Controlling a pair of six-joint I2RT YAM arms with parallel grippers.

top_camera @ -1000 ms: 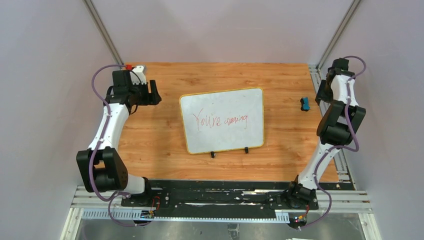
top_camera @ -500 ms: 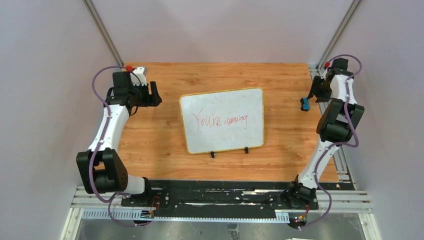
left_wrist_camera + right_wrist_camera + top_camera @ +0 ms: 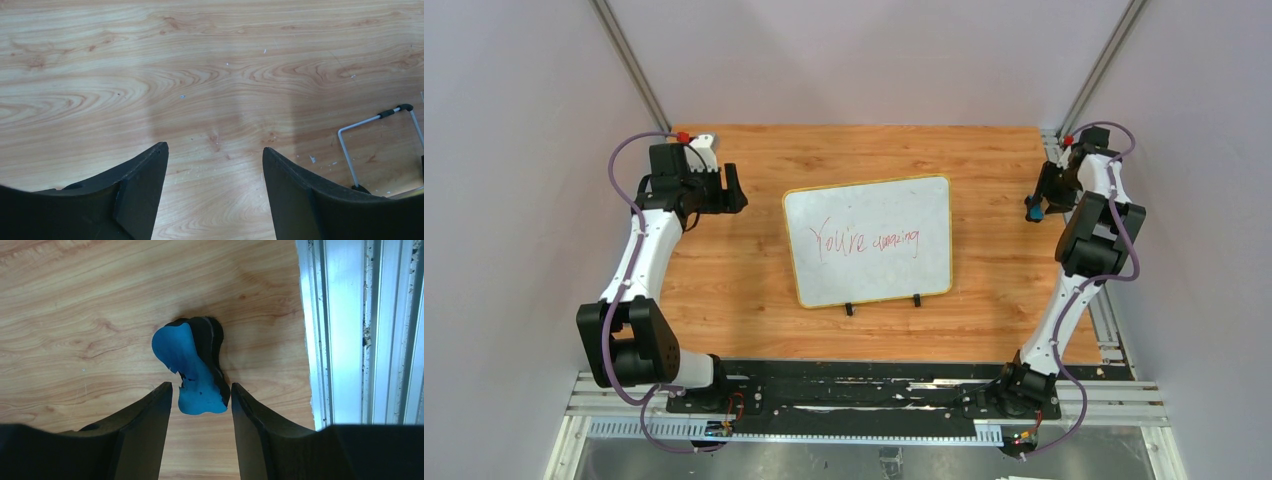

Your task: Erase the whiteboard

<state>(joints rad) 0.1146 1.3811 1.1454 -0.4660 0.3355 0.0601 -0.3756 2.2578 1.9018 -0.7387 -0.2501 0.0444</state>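
The whiteboard (image 3: 874, 205) stands propped up mid-tabletop (image 3: 724, 290), with red handwriting (image 3: 864, 241) across it. The right hand (image 3: 200, 390) sits low over the blue and black eraser (image 3: 192, 365) beside the metal rail (image 3: 345, 330). Its fingers are spread wide astride the eraser's near end, perhaps touching on one side. The left hand (image 3: 215, 149) hangs wide open over bare wood, left of the board.

Setting: robotics lab test cell. Evidence: a wood-grain table (image 3: 734, 290) stood enclosed by plain pale panels (image 3: 854, 60) on bare metal posts (image 3: 629, 65). Slotted aluminium rails (image 3: 864, 408) ran along its near edge, carrying the cabled left arm (image 3: 639, 255) and right arm (image 3: 1096, 240).
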